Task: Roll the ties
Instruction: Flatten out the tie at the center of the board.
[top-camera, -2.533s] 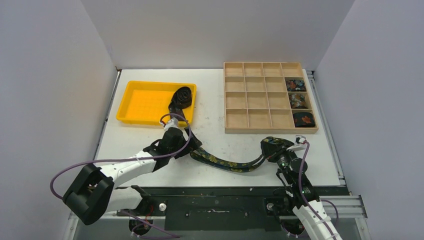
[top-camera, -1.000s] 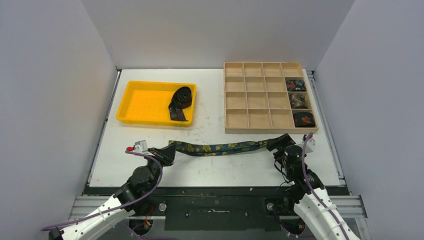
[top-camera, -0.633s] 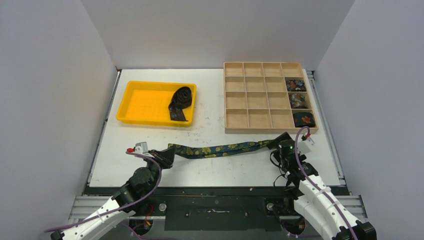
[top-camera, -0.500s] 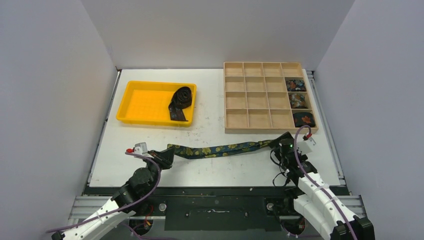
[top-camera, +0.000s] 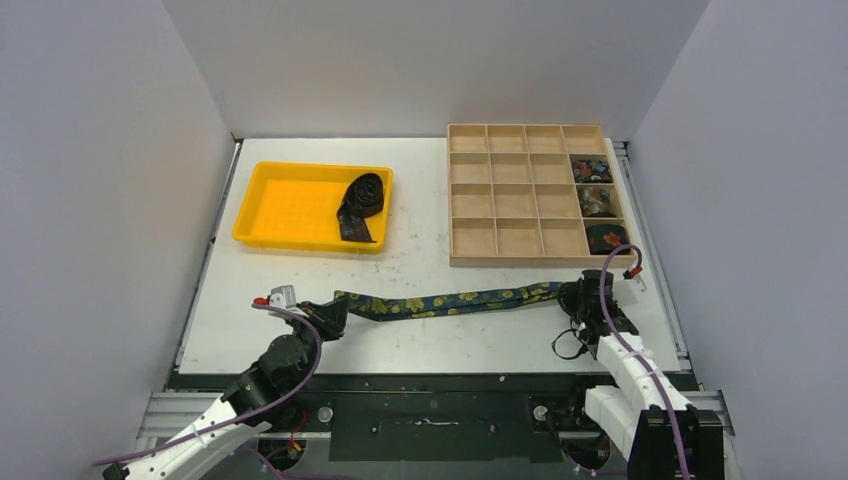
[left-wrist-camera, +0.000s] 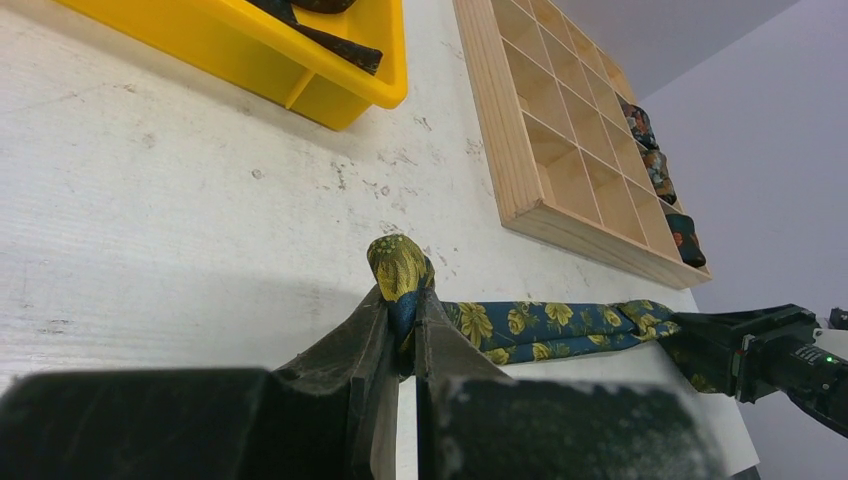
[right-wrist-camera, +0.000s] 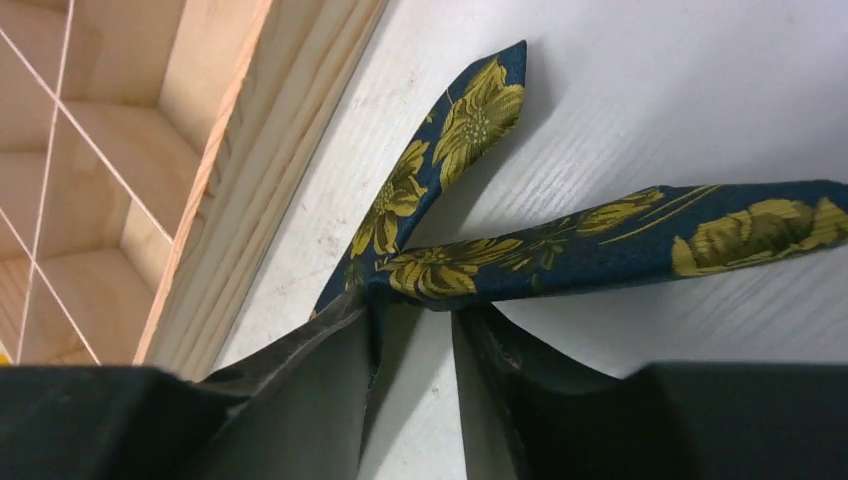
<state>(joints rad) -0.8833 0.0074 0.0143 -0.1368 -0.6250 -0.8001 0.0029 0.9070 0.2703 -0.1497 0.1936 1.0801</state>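
Though slack midway, floral tie (top-camera: 445, 300), one end clamped within left gripper (left-wrist-camera: 402, 318), right gripper (right-wrist-camera: 412, 318) still closing on it.

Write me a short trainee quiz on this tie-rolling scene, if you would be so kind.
1. True or false: the left pincer is shut on one end of the floral tie.
2. How many rolled ties sit in the wooden organizer?
3. Where does the dark tie lie? A) in the yellow tray; B) in the organizer; C) on the bare table.

Key: 1 true; 2 three, all in the rightmost column; 3 A.
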